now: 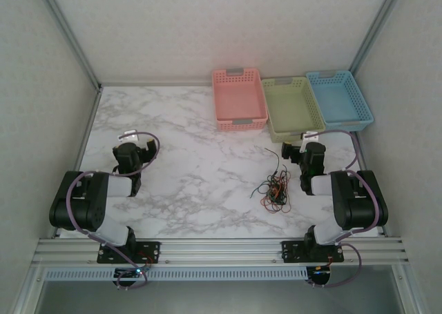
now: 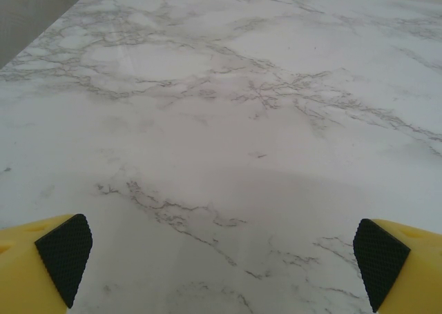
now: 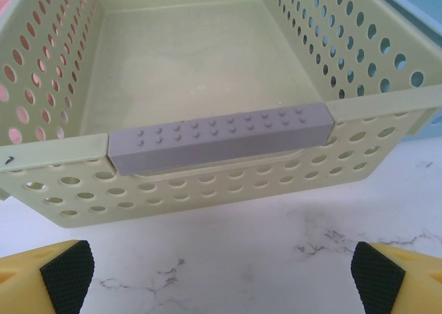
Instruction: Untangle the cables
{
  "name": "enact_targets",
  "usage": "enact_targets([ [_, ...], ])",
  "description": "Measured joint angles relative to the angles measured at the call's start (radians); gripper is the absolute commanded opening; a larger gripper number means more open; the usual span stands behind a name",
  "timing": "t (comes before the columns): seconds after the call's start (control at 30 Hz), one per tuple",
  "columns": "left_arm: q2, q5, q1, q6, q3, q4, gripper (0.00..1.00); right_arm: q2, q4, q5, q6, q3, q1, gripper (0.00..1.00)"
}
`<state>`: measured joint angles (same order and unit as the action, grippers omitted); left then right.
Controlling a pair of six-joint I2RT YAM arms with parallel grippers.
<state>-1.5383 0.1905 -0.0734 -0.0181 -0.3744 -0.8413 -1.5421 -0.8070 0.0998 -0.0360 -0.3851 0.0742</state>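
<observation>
Marble table (image 1: 193, 176). Cables (image 1: 274, 188) lie on it in one black, green, red and orange tangle, just left of the right arm. Left gripper (image 2: 221, 259): jaws spread wide, holding nothing, over bare marble. Right gripper (image 3: 221, 272): jaws wide, empty, facing green basket (image 3: 228, 183).
</observation>
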Motion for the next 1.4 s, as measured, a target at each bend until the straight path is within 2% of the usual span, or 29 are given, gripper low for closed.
enact_targets([
  [0.53,0.0,-0.004,0.003,0.0,0.0,0.0,1.0,0.008,0.019,0.001,0.0,-0.003,0.0,0.99],
  [0.67,0.0,-0.007,0.005,0.0,0.0,0.0,1.0,0.142,0.234,0.027,-0.005,-0.065,0.0,0.99],
  [0.8,0.0,-0.01,0.005,0.0,0.0,0.0,1.0,0.299,0.496,0.096,-0.059,-0.259,0.0,0.99],
  [0.93,0.016,0.024,-0.002,-0.002,0.0,0.021,1.0,0.313,0.708,0.147,-0.124,-0.477,-0.009,0.99],
  [1.03,0.15,0.089,-0.016,-0.038,-0.044,0.227,1.0,0.228,0.891,0.17,-0.163,-0.667,-0.019,0.99],
  [1.17,0.364,0.124,-0.018,-0.154,-0.208,0.51,1.0,0.057,1.062,0.169,-0.179,-0.9,-0.037,0.99],
  [1.3,0.527,0.093,-0.016,-0.337,-0.299,0.689,1.0,-0.095,1.162,0.156,-0.193,-1.041,-0.053,0.96],
  [1.4,0.577,0.033,-0.012,-0.483,-0.352,0.864,1.0,-0.2,1.223,0.135,-0.201,-1.132,-0.075,0.93],
])
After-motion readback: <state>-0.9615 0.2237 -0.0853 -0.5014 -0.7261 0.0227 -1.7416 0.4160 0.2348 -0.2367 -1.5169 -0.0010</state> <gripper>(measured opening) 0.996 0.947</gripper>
